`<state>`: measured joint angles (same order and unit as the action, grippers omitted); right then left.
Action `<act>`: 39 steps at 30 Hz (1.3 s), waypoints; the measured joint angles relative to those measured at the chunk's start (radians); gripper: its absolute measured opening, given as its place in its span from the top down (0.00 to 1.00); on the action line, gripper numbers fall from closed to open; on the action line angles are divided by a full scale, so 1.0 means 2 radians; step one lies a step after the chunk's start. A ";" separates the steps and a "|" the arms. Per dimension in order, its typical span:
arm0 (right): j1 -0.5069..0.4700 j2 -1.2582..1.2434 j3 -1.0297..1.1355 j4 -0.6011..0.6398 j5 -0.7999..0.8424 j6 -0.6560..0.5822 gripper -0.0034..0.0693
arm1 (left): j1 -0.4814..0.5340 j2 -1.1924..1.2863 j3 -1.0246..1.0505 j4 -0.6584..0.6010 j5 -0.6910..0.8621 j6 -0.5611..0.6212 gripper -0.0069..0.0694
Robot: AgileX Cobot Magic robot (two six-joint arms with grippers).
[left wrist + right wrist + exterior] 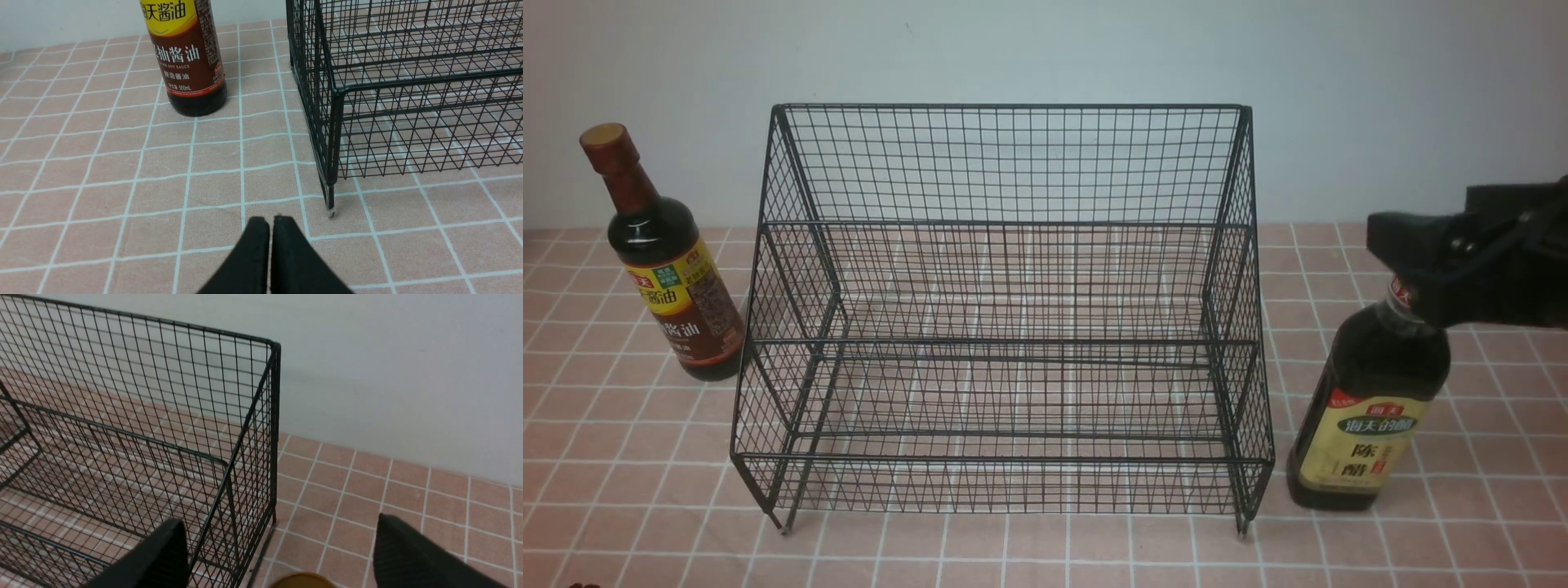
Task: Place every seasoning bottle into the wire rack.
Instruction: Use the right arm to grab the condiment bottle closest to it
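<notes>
One slim bottle [674, 286] stands left of the wire rack [1005, 222]; right claw [278, 519] gapes over the broad bottle [1368, 408], left claw [269, 245] clenched.

Black wire rack [1013, 106], fine square mesh all over. Left, the slim bottle [662, 237]: dark liquid, brown cap, yellow-and-brown label. Right, the broad bottle [1372, 367]: dark, cream label, gold cap. Pink tablecloth [1421, 539], white grid lines.

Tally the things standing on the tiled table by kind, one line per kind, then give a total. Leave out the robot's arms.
Seasoning bottles: 2 (brown-cap bottle, cream-label bottle)
Wire rack: 1
Total: 3
</notes>
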<state>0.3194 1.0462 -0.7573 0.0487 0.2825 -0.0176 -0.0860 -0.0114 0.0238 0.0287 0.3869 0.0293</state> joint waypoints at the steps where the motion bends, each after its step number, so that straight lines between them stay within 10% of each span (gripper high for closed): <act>1: 0.000 0.004 -0.001 -0.002 0.004 0.002 0.16 | 0.000 0.000 0.000 0.000 0.000 0.000 0.92; 21: 0.000 0.044 -0.001 -0.008 0.054 0.026 0.15 | 0.000 0.000 0.000 0.000 0.000 0.000 0.92; 29: 0.000 0.044 -0.001 -0.029 0.052 0.027 0.50 | 0.000 0.000 0.000 0.000 0.000 0.000 0.92; 39: 0.000 0.031 -0.012 -0.057 0.068 0.030 0.49 | 0.000 0.000 0.000 0.000 0.000 0.000 0.92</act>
<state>0.3194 1.1076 -0.7812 -0.0660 0.4192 0.0427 -0.0860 -0.0114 0.0238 0.0287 0.3869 0.0285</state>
